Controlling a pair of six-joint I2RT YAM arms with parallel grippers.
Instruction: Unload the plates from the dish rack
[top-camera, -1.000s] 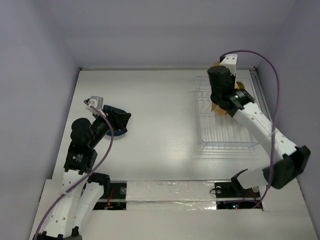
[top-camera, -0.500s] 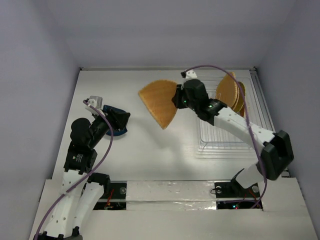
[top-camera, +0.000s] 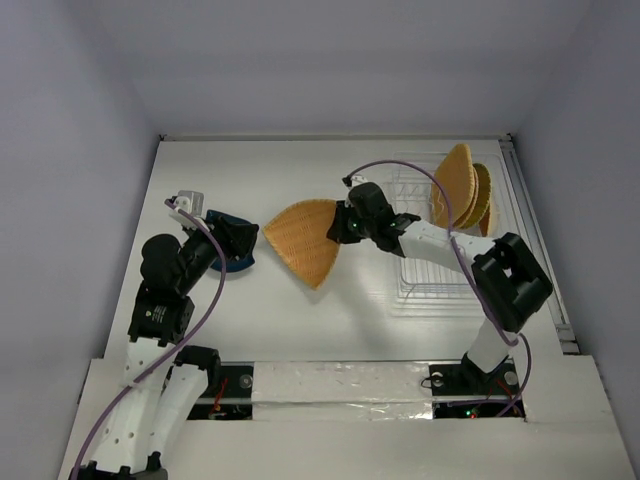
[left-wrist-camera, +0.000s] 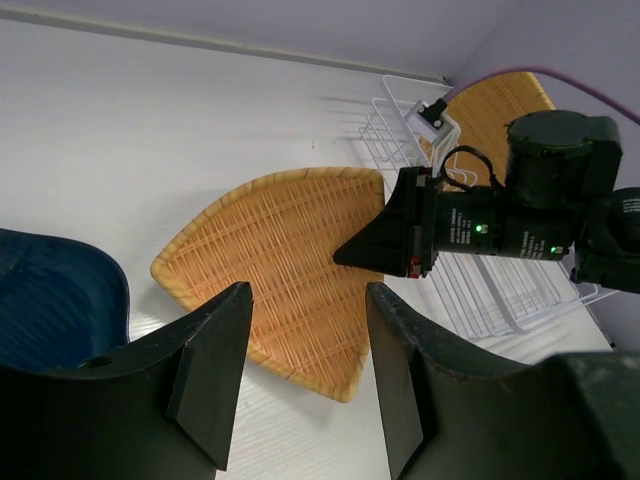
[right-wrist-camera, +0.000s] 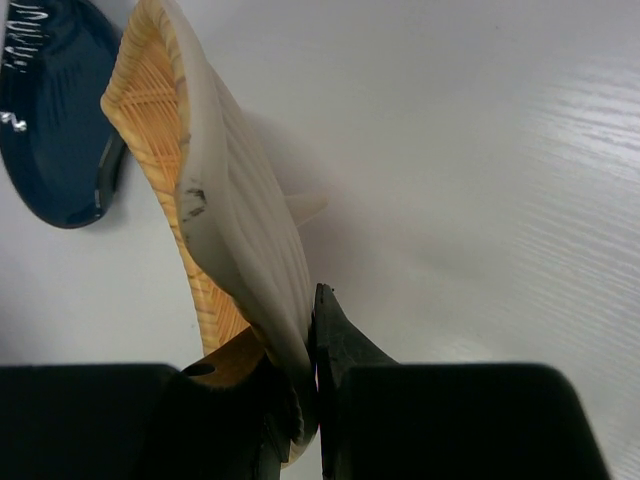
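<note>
My right gripper is shut on the corner of an orange-tan woven rounded-triangle plate, held low over the table middle. The plate also shows in the left wrist view and edge-on in the right wrist view, pinched between my right gripper jaws. At least three more woven plates stand upright in the clear dish rack at the right. A small dark blue dish lies on the table at the left, also seen in the left wrist view. My left gripper is open and empty beside the blue dish.
The table's back wall edge runs behind the rack. The right arm's body stretches across the rack's near side. White table surface lies between the plate and the arm bases.
My right gripper has pulled the triangular plate out of the rack, carried it left and lowered it toward the table. The left arm has not moved.
</note>
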